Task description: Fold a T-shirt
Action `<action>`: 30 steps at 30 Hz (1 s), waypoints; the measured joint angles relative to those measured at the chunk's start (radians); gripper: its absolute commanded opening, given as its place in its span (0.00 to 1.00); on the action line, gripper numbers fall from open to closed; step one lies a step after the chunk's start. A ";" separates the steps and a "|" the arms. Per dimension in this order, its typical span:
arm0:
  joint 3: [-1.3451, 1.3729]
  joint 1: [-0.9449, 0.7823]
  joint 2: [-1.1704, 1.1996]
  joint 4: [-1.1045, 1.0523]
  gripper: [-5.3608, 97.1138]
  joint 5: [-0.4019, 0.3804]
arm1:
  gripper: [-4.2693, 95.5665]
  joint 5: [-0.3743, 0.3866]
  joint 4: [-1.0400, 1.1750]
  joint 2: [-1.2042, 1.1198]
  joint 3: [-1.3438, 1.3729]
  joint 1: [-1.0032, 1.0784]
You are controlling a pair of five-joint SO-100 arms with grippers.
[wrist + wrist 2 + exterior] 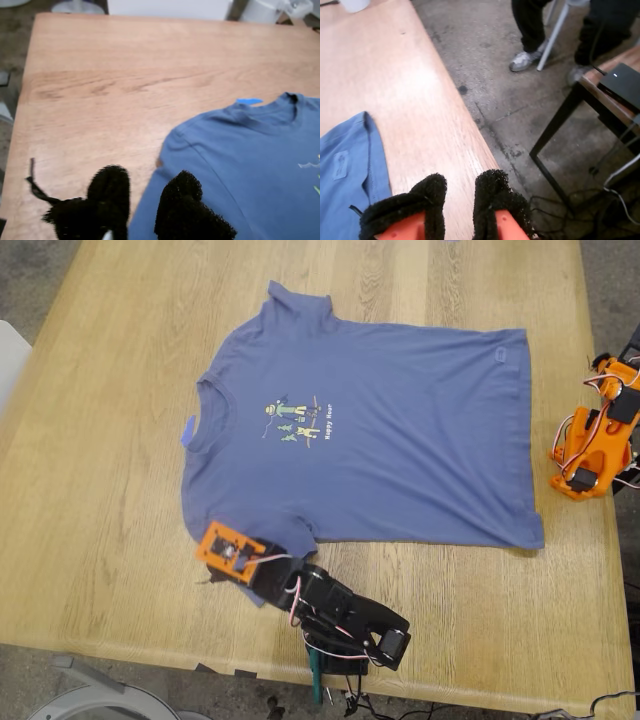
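The slate-blue T-shirt (400,440) lies flat and spread out on the wooden table (100,490), with its collar toward the exterior view's left and its small green-yellow print (298,420) face up. My first gripper (215,565), on the black arm at the table's near edge, is at the near sleeve. In the first wrist view its black fuzzy fingers (182,205) stand apart at the sleeve edge of the T-shirt (250,165). My second gripper (603,368), on the orange arm, is folded at the exterior view's right, off the shirt. Its pads (492,195) are apart over bare wood, beside the hem corner of the T-shirt (345,165).
A small blue tape strip (188,432) lies on the table by the collar; it also shows in the first wrist view (248,101). The table edge (470,125) runs right by my second gripper. A person's legs (527,30) and a dark side table (620,80) are beyond it.
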 measured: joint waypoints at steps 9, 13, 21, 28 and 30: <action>0.414 -0.054 0.204 -0.181 0.05 0.051 | 0.14 0.011 0.100 0.008 0.253 0.167; 0.448 -0.052 0.204 -0.192 0.05 0.064 | 0.16 -0.003 0.075 0.008 0.341 0.167; 0.448 -0.087 0.204 0.285 0.05 0.025 | 0.16 0.014 -0.094 0.008 0.598 0.167; 0.448 -0.086 0.204 0.459 0.05 -0.123 | 0.16 -0.181 -0.209 -0.035 0.718 0.156; 0.448 -0.086 0.204 0.462 0.05 -0.135 | 0.16 -0.190 -0.199 -0.012 0.718 0.153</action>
